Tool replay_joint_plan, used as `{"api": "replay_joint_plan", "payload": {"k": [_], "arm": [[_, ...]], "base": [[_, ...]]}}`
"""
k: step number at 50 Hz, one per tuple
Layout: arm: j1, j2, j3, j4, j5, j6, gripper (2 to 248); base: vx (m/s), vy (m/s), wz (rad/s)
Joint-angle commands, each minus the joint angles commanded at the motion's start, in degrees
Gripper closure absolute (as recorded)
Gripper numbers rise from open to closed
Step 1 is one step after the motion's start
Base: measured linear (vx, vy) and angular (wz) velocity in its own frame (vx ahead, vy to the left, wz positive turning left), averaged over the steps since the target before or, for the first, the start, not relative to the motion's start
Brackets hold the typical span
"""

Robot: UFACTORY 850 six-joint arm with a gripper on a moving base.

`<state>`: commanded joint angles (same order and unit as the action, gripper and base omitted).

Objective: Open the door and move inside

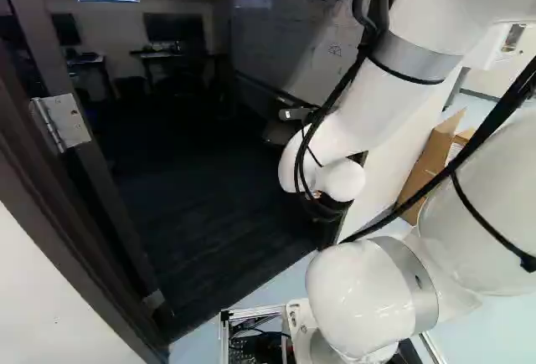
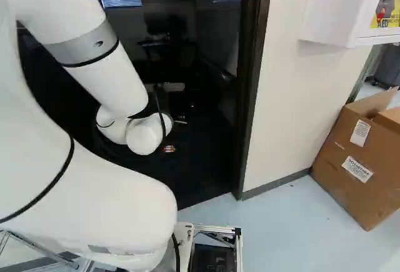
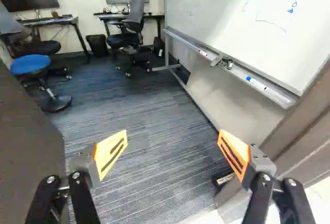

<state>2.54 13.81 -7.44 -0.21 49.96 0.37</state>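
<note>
In the right base view the gripper is mostly hidden beyond the arm's white wrist, with a bit of orange showing. The wrist view has the gripper wide open, nothing between its fingers. The doorway stands open to a dark-carpeted room. What looks like the door, a dark brown panel, is beside one finger in the wrist view; its handle is not visible. A metal hinge shows at the left of the left base view. Beside the other finger is the brown door frame, also seen right of the arm as a dark post.
Inside are a whiteboard with a marker tray, desks, an office chair, a blue stool and a bin. Outside, right of the doorway, stand a white wall, a cardboard box and a wall cabinet.
</note>
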Motion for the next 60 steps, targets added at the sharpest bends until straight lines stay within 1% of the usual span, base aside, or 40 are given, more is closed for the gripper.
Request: {"api": "replay_joint_plan", "payload": {"k": [11,22,60], "arm": [[-1.6,1.4,1.5,0.1,0.0,-0.2,3],[-2.4,2.1,2.3,0.2,0.0,-0.4,3],[-2.5,2.2,2.4,0.2,0.0,-0.4,3]], "base": [[0.0,0.0,0.0],[0.0,0.0,0.0],[0.0,0.0,0.0]]}}
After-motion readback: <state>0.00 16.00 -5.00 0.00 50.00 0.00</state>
